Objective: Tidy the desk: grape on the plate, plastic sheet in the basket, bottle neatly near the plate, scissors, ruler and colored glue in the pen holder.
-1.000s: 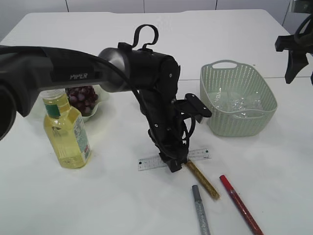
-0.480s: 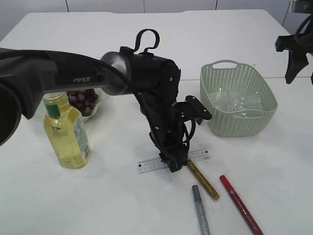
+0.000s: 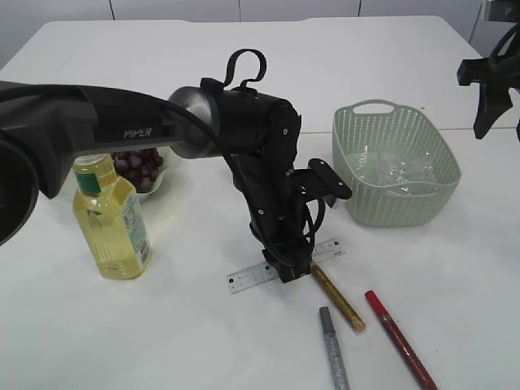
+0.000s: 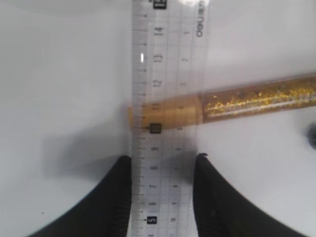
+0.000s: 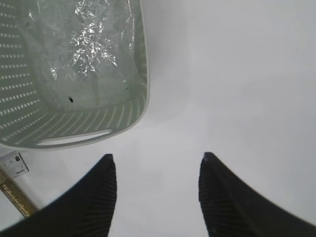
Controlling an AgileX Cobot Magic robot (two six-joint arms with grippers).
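Since a second ago your left tool (image 4: 163, 163) has narrowed onto the clear plastic ruler (image 4: 165, 98), fingers flanking both edges; ruler's right end has tilted off the counter (image 3: 455, 260), over the gold glitter glue (image 4: 256, 101). Pen-holder step underway.

surface: white table (image 3: 406, 73) | on it: bottle (image 3: 111, 219), plate (image 3: 166, 166), basket (image 3: 394, 162), ruler (image 3: 248, 278), gold glue (image 3: 337, 297), grey pen (image 3: 332, 349), red pen (image 3: 398, 337)
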